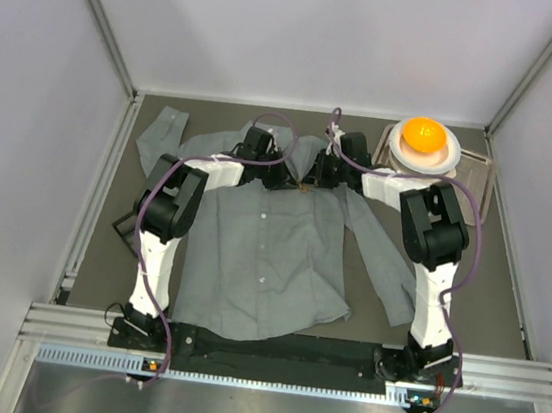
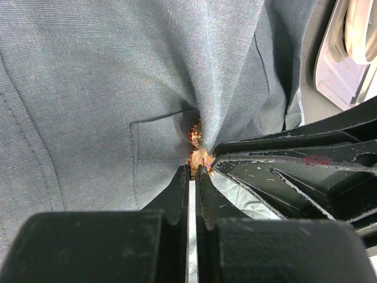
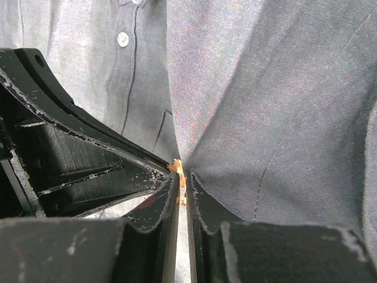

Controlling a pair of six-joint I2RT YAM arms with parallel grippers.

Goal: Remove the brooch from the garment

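Note:
The grey garment (image 1: pixel 260 255) lies spread flat on the dark table, collar at the far side. The brooch (image 1: pixel 303 186), a tiny orange-red ornament, sits just below the collar, where both grippers meet. In the left wrist view my left gripper (image 2: pixel 193 169) is shut, its tips pinching the lower end of the brooch (image 2: pixel 196 141). In the right wrist view my right gripper (image 3: pixel 183 175) is shut on the brooch (image 3: pixel 177 167), with orange showing between its fingers. The cloth (image 3: pixel 283 106) tents up toward that point.
An orange ball (image 1: pixel 424 134) rests on a white bowl (image 1: pixel 433 157) in a clear tray (image 1: pixel 476 176) at the back right. A small dark object (image 1: pixel 125 223) lies by the shirt's left side. White walls enclose the table.

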